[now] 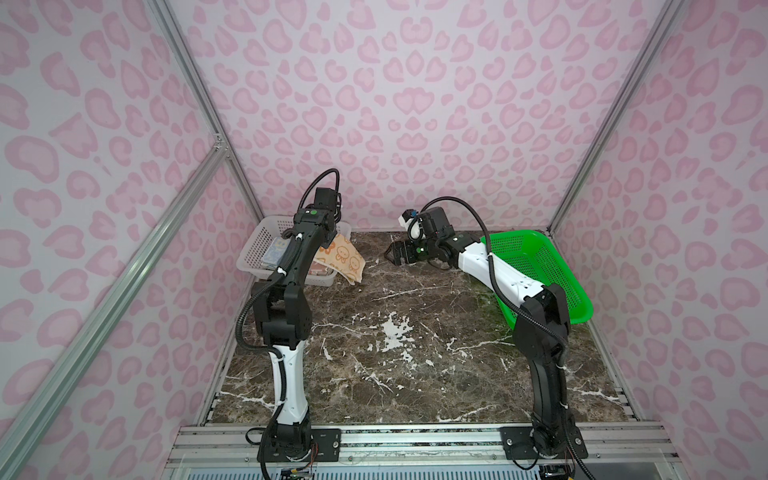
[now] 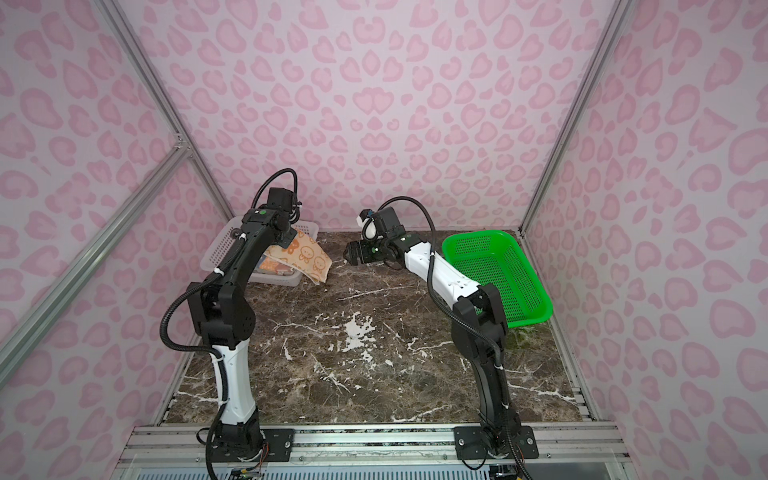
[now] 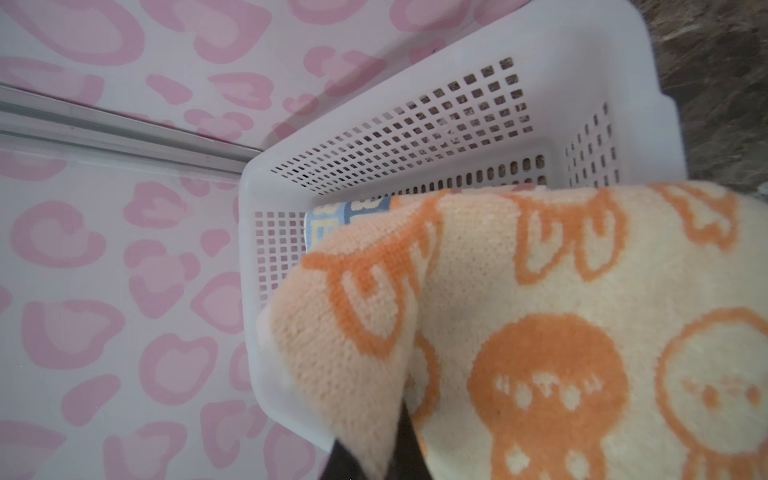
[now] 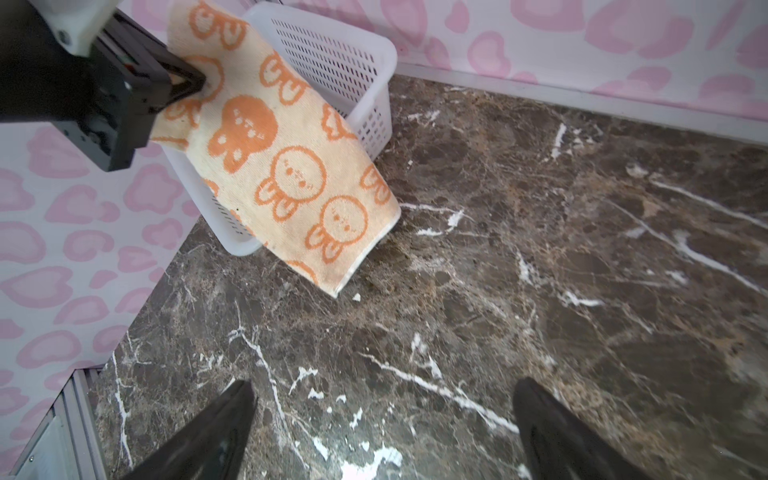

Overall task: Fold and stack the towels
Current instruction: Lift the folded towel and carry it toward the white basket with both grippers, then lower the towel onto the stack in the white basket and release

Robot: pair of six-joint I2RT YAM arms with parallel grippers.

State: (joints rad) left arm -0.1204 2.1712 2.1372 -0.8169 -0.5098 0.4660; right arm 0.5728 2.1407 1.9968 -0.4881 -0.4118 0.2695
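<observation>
Left claw clamped on orange towel, which hangs over rim of white basket toward desk, blue towel lying inside; right claw spread wide, empty, hovering above desk.

The orange-on-cream towel is looped terry cloth, matt and nubbly. The white basket and green basket are smooth perforated plastic. The tabletop looks like polished brown marble.
</observation>
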